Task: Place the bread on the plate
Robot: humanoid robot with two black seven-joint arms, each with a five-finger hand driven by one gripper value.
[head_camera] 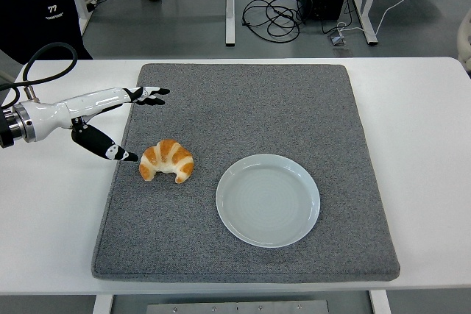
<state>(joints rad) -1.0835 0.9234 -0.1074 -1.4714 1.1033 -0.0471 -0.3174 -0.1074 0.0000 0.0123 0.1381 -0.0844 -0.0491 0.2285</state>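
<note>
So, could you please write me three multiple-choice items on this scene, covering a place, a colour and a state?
1. The croissant lies
A. on the plate
B. on the grey mat, left of the plate
C. on the bare table

2. The plate is
A. pale blue-green
B. red
C. black

3. The left hand is
A. gripping the croissant
B. out of view
C. open, holding nothing

Answers:
1 B: it rests on the mat.
2 A: its surface shows that tint.
3 C: the fingers are spread beside the croissant.

Bright, even overhead light; soft faint shadows; sharp focus, no glare or blur.
</note>
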